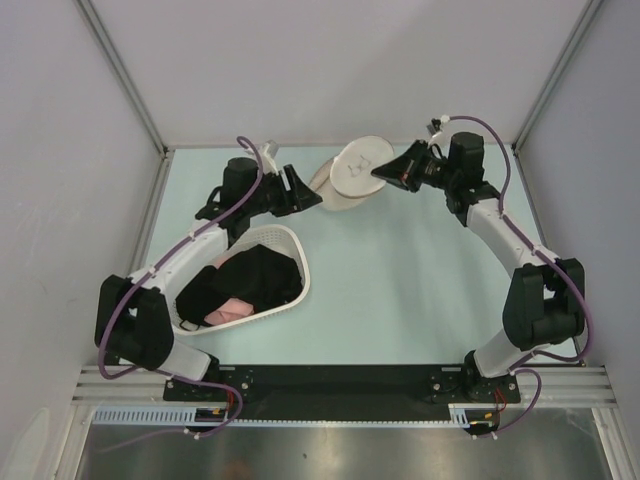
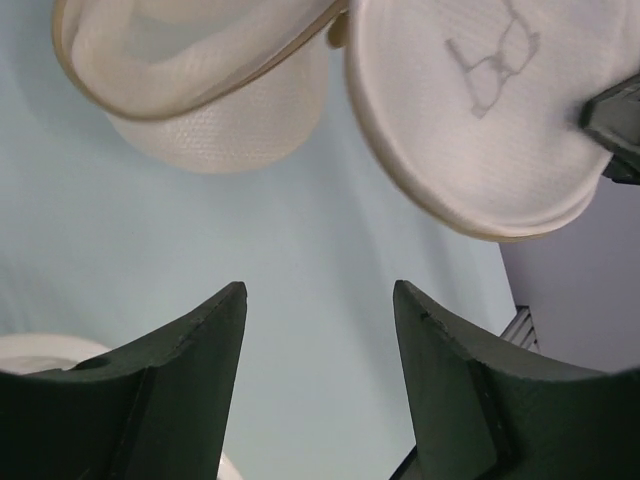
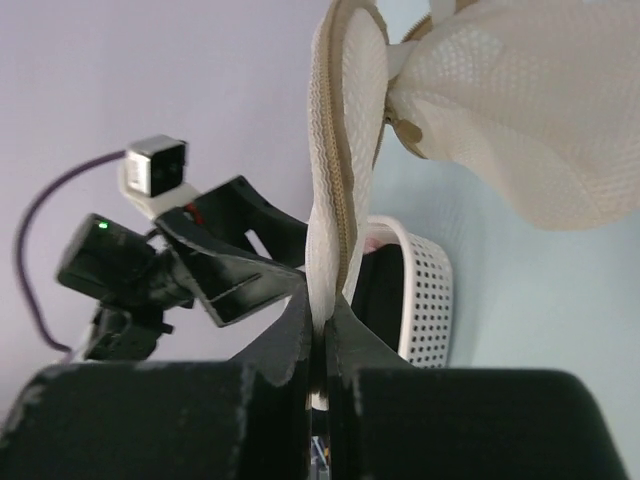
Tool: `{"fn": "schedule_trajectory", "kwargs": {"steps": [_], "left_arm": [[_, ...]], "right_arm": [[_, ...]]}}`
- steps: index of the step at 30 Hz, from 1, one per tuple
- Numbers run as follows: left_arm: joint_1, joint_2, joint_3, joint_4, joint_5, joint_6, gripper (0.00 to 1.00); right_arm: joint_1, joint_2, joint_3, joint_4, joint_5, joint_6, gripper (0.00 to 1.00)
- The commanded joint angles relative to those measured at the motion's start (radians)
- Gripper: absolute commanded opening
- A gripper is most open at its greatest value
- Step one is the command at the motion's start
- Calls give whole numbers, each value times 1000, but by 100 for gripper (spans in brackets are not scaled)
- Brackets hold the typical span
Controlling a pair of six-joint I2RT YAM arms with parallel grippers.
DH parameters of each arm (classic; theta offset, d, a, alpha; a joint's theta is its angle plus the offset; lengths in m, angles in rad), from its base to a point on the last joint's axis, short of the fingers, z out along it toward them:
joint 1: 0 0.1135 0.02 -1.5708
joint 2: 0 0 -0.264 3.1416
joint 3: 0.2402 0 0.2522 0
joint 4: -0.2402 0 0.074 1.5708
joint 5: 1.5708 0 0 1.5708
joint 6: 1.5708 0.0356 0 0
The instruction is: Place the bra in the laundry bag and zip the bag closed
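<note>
The cream mesh laundry bag [image 1: 355,168] hangs open as a clamshell at the back of the table. My right gripper [image 1: 385,172] is shut on its upper half, pinching the zip rim [image 3: 335,200], and holds that half up with the dark logo facing out [image 2: 495,70]. The lower half [image 2: 210,90] hangs toward the table. My left gripper [image 1: 305,190] is open and empty just left of the bag, its fingers [image 2: 215,340] a short way from it. The black bra [image 1: 250,275] lies in the white basket [image 1: 296,245].
The white perforated basket [image 3: 430,290] at the left also holds a pink garment [image 1: 230,310]. Grey enclosure walls stand close behind and beside the bag. The arm bases sit on the black rail [image 1: 340,380] at the near edge.
</note>
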Motion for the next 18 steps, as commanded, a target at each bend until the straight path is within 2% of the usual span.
{"fn": "schedule_trajectory", "kwargs": {"steps": [1, 5, 7, 11, 16, 18], "left_arm": [[83, -134, -102, 106, -6, -116, 65], [153, -217, -164, 123, -35, -150, 66], [172, -231, -179, 120, -36, -153, 68], [203, -192, -155, 82, 15, -124, 71], [204, -34, -60, -1, 78, -76, 70], [193, 25, -12, -44, 73, -36, 69]], "right_arm": [[4, 7, 98, 126, -83, 124, 0], [26, 54, 107, 259, -135, 241, 0], [24, 74, 86, 287, -172, 244, 0], [17, 47, -64, 206, -183, 74, 0], [-39, -7, -271, 86, -160, -84, 0], [-55, -25, -304, 37, -148, -144, 0]]}}
